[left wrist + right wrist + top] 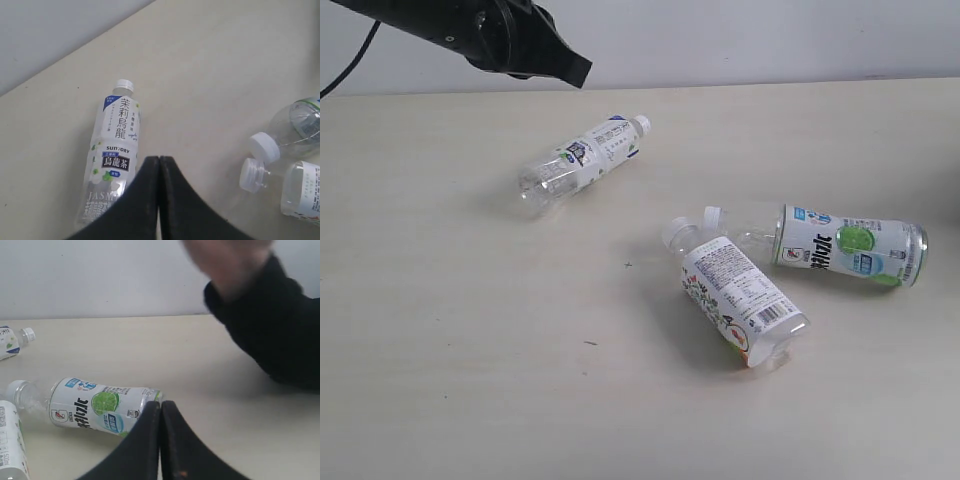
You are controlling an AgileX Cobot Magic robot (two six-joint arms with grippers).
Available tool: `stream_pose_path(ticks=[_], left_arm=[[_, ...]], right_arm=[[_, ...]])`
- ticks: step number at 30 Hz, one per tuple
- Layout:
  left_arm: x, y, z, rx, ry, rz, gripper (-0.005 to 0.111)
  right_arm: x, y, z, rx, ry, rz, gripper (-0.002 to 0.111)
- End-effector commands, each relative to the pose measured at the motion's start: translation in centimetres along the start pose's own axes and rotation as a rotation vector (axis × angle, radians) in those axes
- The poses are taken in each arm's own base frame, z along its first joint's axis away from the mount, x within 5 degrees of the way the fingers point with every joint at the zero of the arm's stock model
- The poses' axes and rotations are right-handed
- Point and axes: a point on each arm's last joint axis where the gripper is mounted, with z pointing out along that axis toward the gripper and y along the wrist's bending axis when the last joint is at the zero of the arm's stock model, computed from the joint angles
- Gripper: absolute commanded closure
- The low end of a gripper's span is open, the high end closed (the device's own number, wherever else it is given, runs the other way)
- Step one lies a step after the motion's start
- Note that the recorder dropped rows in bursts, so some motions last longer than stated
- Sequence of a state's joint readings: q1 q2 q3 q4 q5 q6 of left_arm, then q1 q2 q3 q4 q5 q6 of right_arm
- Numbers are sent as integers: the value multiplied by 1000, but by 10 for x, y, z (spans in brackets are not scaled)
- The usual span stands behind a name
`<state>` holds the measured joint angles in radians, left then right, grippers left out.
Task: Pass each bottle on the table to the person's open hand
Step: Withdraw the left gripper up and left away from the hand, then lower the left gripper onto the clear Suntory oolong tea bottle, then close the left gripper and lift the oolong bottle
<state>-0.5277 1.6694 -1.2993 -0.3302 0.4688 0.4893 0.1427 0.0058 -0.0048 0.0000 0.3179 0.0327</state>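
The table carries three bottles that show; all lie on their sides. Take the white-label bottle near the middle as the marker. The lime-label bottle lies just beside it, their white caps close together and their bodies splayed apart. The blue-label bottle lies well apart from it, toward the far edge. A fourth bottle is not in sight.

A person's hand, blurred and in a dark sleeve, is raised over the table beyond the lime-label bottle, farther from the marker.

The left claw is pressed closed on nothing, above the blue-label bottle's base end. The right claw is likewise closed and empty, clear of the lime-label bottle.

The bottles look see-through and probably light, with thin walls that would dent and round bodies that would roll. The labelled middle, gripped across the body, seems the safest hold.
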Motion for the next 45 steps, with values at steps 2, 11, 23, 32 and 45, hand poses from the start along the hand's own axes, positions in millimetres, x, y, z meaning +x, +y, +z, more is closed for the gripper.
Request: stream_pose_path(ticks=[2, 11, 23, 32, 45], left_arm=[[6, 2, 7, 1, 35, 8, 106], [-10, 19, 31, 25, 120, 13, 107], [-28, 54, 82, 72, 493, 49, 107], [-10, 63, 118, 26, 520, 69, 74], [8, 64, 147, 26, 548, 64, 26]], right_arm=[[1, 0, 0, 4, -7, -2, 108], [1, 0, 0, 4, -7, -2, 108], [1, 0, 0, 4, -7, -3, 108], [1, 0, 0, 4, -7, -3, 108], [1, 0, 0, 4, -7, -1, 108]])
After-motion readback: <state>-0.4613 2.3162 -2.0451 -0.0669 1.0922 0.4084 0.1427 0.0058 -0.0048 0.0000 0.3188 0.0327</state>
